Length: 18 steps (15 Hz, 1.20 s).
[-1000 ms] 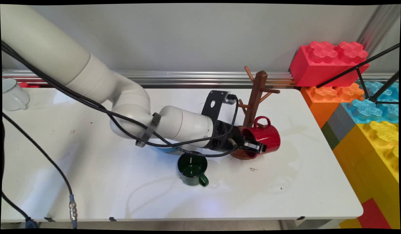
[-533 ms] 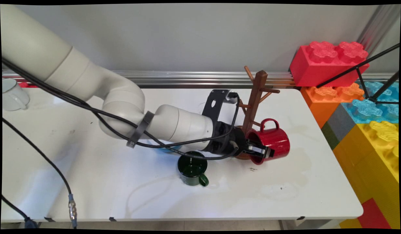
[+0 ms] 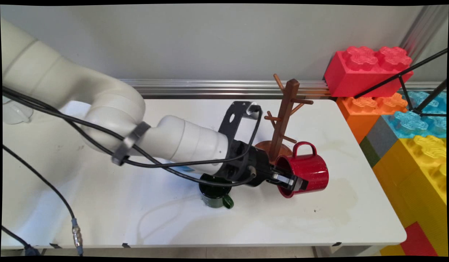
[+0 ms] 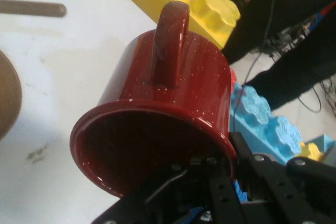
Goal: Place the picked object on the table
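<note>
My gripper [image 3: 294, 181] is shut on the rim of a red speckled mug [image 3: 307, 170], which it holds on its side with the handle pointing up, well above the table. The hand view shows the red mug [image 4: 163, 124] close up, its mouth toward the camera, with one finger inside the rim and one outside at my gripper [image 4: 226, 166]. The mug is just to the right of a brown wooden mug tree [image 3: 282, 112], clear of its pegs and round base. A dark green mug [image 3: 214, 193] stands upright below my wrist.
A white mug [image 3: 13, 111] sits at the far left edge, partly behind the arm. Large red, orange, blue and yellow toy blocks [image 3: 410, 120] are stacked along the table's right side. Black cables [image 3: 46, 182] hang over the left half of the table.
The gripper has carried the red mug to the right and toward the near side, away from the mug tree's base, which now shows uncovered. The green mug has stayed where it was.
</note>
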### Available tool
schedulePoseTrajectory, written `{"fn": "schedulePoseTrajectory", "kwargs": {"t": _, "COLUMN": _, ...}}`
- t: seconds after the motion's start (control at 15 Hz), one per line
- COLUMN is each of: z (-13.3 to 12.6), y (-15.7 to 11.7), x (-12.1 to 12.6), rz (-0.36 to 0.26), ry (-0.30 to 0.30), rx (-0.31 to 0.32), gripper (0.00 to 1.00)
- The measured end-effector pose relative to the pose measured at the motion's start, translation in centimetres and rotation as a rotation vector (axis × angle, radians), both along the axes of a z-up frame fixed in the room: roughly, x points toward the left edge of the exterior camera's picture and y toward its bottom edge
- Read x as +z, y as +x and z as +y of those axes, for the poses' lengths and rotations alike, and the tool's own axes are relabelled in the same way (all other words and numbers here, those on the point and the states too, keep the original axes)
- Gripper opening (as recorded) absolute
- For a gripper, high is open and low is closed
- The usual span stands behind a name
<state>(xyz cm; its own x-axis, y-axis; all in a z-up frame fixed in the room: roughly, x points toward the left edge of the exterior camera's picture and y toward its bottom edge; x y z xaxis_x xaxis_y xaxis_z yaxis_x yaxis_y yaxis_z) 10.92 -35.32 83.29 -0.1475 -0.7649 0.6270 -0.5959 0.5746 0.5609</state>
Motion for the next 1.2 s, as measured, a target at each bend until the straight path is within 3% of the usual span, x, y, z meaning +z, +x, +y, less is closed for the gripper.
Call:
{"fn": "schedulePoseTrajectory", "kwargs": {"t": 0.53, "z": 0.8, "y": 2.9, "x": 4.2, "rz": -0.065, "ry": -0.024, "rx": -0.062, "gripper": 0.00}}
{"fn": "schedulePoseTrajectory", "kwargs": {"t": 1.2, "z": 0.2, "y": 4.4, "x": 9.7, "rz": -0.171, "ry": -0.033, "rx": -0.088, "gripper": 0.00}}
